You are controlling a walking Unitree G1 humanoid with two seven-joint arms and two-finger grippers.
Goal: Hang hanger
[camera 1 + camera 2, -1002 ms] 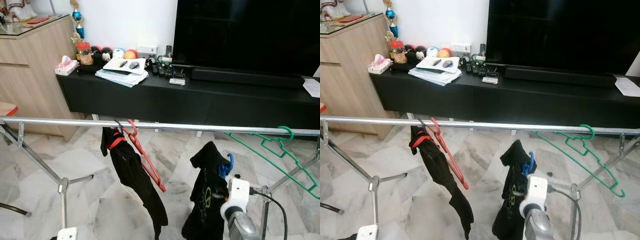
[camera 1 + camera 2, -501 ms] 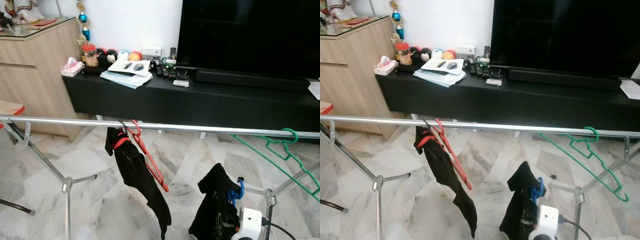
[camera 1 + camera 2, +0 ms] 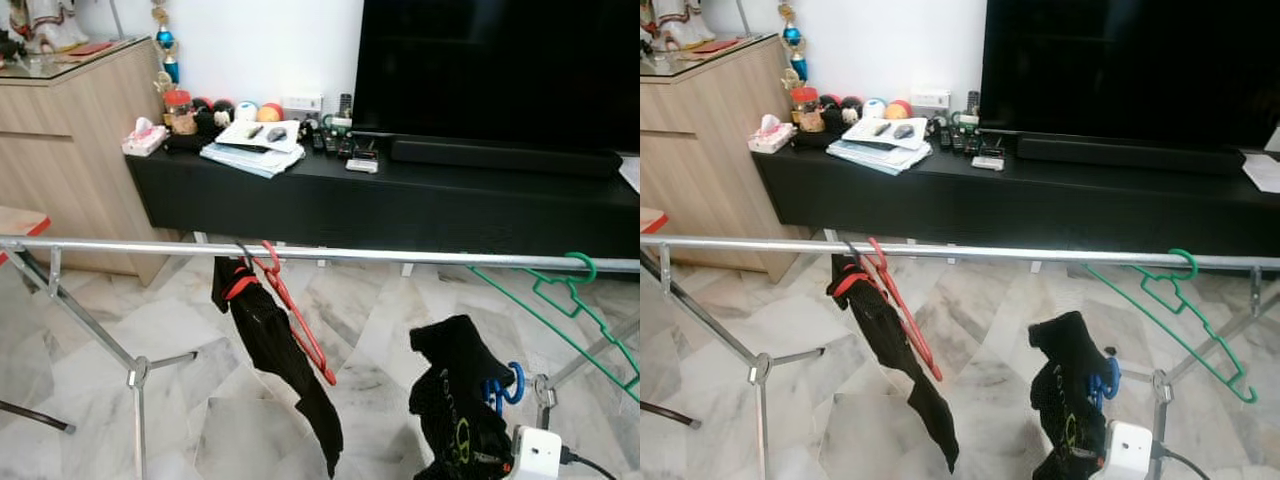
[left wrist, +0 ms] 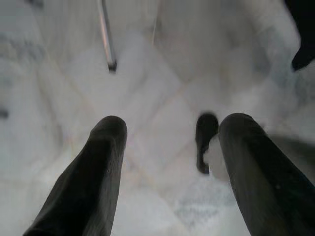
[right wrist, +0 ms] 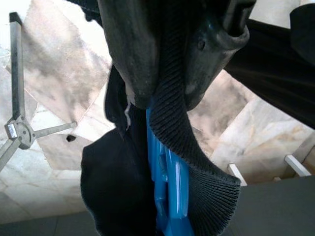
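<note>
My right gripper [image 5: 167, 73] is clamped on the blue hanger [image 3: 503, 385] and its black garment [image 3: 460, 405], below the rail [image 3: 400, 256]; hooking remains. Left gripper [image 4: 170, 162] idles, fingers apart.

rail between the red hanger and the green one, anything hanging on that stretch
No. In the left eye view the rail runs bare from the red hanger to the green hanger. The blue hanger, carrying a black garment, sits below it in the right gripper.

Head eyes look down across the rail [image 3: 330, 254]; wrist cameras face, seemingly closely, the marble floor [image 4: 157, 123].
</note>
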